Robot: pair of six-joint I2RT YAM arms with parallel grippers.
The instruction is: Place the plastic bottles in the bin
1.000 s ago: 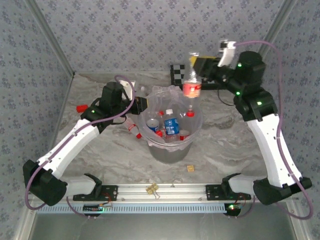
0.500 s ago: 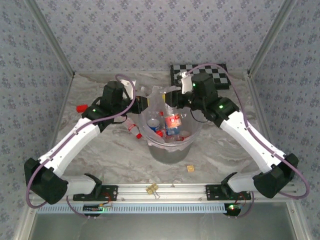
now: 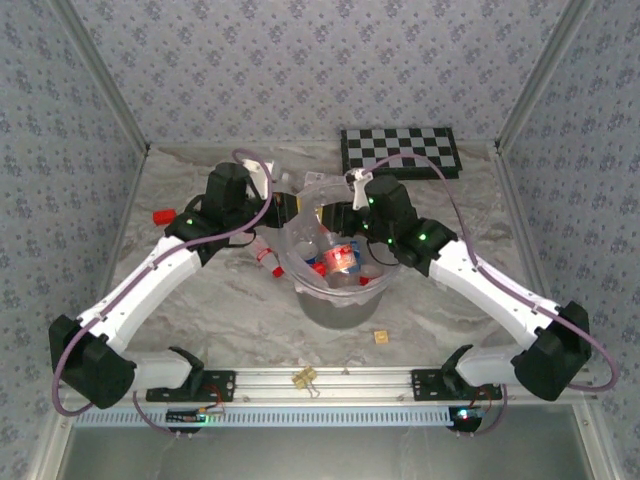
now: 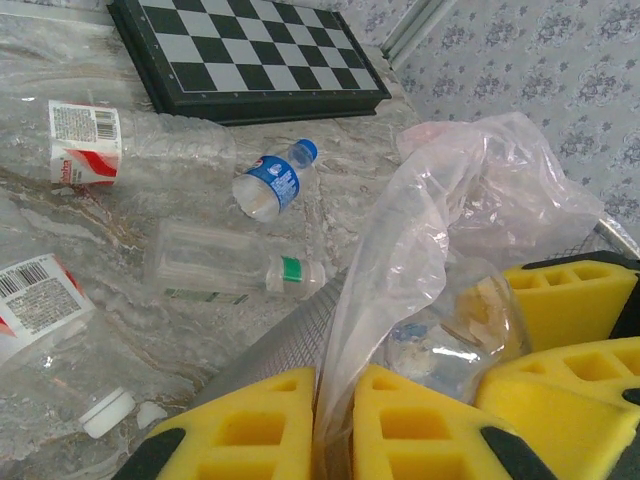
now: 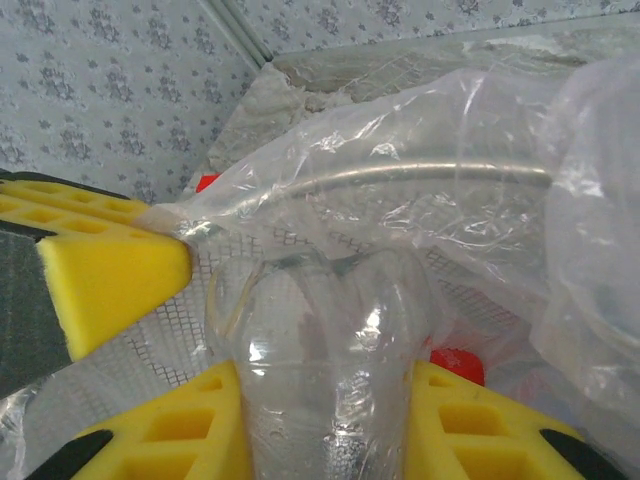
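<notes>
The right gripper (image 5: 325, 405) clamps a clear bottle (image 5: 320, 310) down inside the bin (image 3: 336, 308), while the left gripper (image 4: 335, 415) pinches the bag (image 4: 470, 190) at the bin's 10 o'clock rim.

A black-and-white chequered board (image 3: 400, 152) lies flat at the far edge of a grey marbled bench (image 3: 230, 310), ringed by flower-patterned walls (image 3: 300, 70). A small red block (image 3: 163, 215) sits near the left wall. A small tan cube (image 3: 380, 337) rests near the front, and a small clip (image 3: 303, 377) lies on the metal rail (image 3: 350, 383).
</notes>
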